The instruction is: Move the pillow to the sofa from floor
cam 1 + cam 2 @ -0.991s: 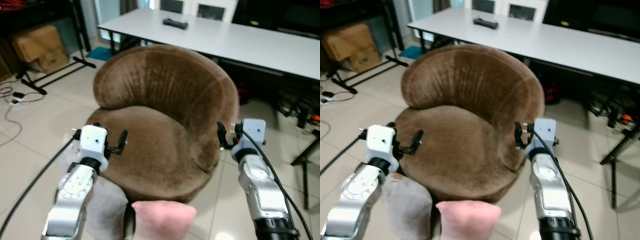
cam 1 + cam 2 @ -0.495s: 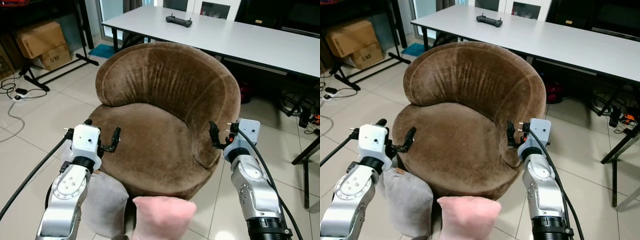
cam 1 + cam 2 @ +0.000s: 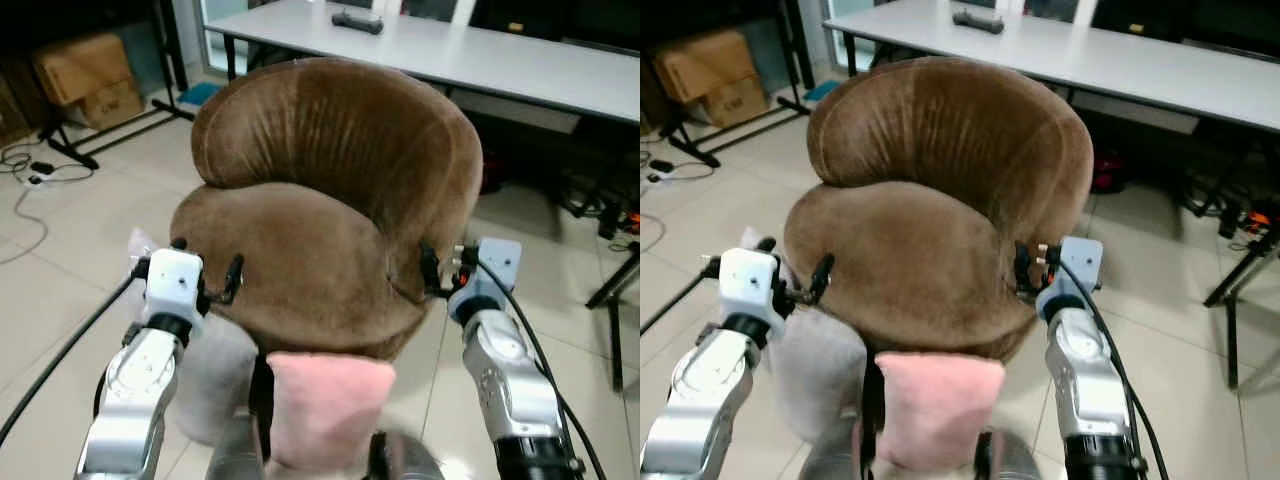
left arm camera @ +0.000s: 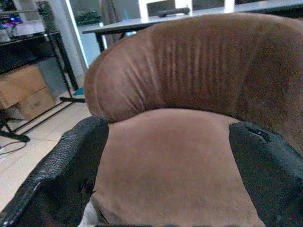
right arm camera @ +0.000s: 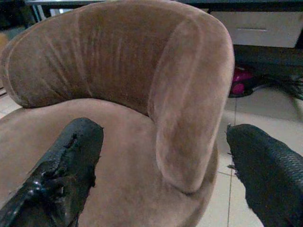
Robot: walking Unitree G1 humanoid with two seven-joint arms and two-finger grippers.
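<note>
Pink square fabric pillow (image 3: 330,408) is seen upright on the tiled floor against the front of the brown velvet round sofa (image 3: 330,210), flanked by the left tool (image 3: 205,283) and right tool (image 3: 443,272), both spread open and empty.

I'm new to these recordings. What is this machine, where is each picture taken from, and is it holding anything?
This is a walking humanoid robot with two silver arms ending in black two-fingered grippers. The two wide pictures come from its head camera, looking forward and down. The other two come from cameras on its wrists, looking along the fingers. The left gripper and right gripper are both open and hold nothing, raised at either side of a round brown velvet armchair. On the tiled floor in front of the chair stand a pink cushion and a grey cushion. Behind the chair is a long white table.
</note>
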